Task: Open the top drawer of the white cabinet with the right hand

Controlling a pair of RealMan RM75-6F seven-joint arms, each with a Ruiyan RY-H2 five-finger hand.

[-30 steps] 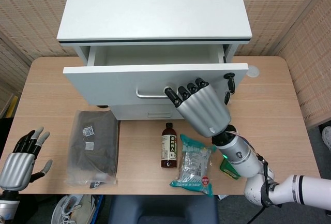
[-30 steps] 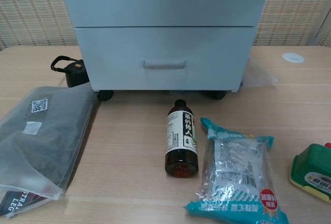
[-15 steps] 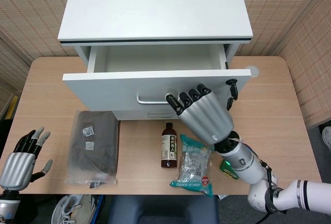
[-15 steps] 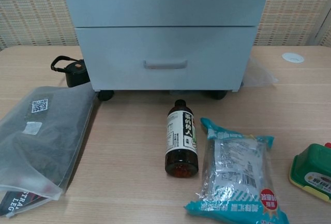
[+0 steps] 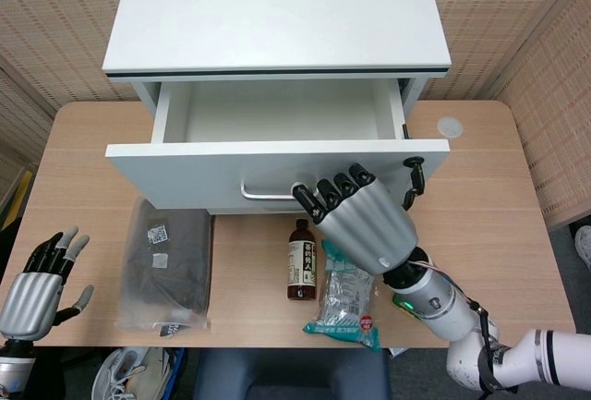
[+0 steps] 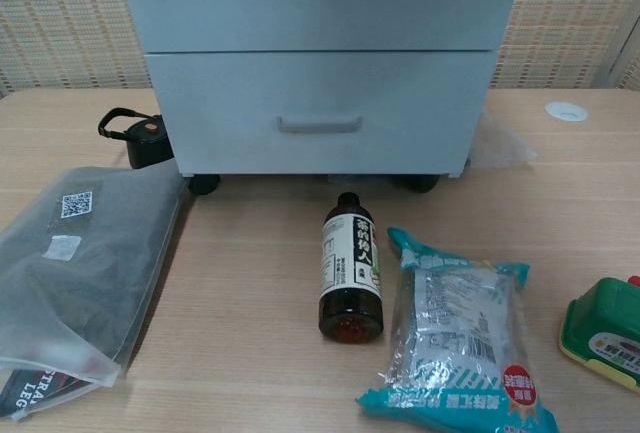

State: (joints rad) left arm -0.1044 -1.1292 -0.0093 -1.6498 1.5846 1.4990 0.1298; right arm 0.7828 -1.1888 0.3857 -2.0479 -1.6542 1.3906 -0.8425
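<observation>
The white cabinet (image 5: 277, 12) stands at the back of the table. Its top drawer (image 5: 185, 174) is pulled well out, and the inside looks empty. My right hand (image 5: 365, 224) is in front of the drawer face, with its fingers hooked around the right end of the metal drawer handle (image 5: 263, 192). Low at the left table edge, my left hand (image 5: 37, 284) hangs with fingers spread and holds nothing. The chest view shows only the cabinet's lower drawers (image 6: 320, 103) and neither hand.
On the table in front of the cabinet lie a dark bag in clear plastic (image 5: 169, 261), a small brown bottle (image 5: 300, 260), a teal snack packet (image 5: 346, 294) and a green box (image 6: 605, 333). Black keys (image 5: 411, 178) hang at the drawer's right end.
The top drawer has slid further out towards me, pulled by my right hand on its handle. The left hand has stayed where it was.
</observation>
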